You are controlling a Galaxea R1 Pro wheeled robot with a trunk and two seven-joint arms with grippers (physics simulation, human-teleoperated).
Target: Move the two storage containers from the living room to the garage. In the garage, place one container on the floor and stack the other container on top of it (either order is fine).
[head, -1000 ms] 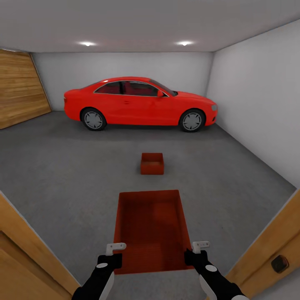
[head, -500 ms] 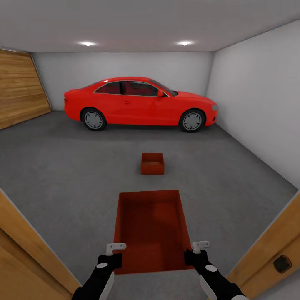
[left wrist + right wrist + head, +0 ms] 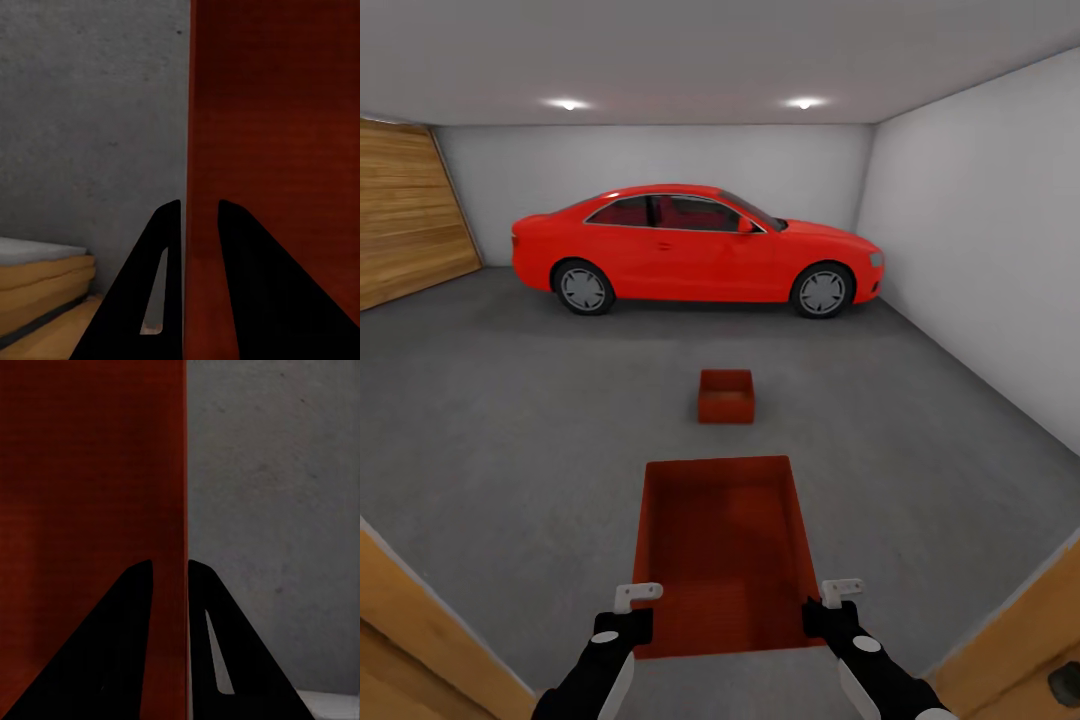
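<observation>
Both grippers, left gripper (image 3: pixel 628 612) and right gripper (image 3: pixel 838 606), pinch opposite side walls of the carried container (image 3: pixel 722 550), held above the garage floor (image 3: pixel 510 440). The second container (image 3: pixel 726 394) sits ahead, before the red car (image 3: pixel 695 247). Thin-wall pinches may slip; misalignment could spoil stacking.
</observation>
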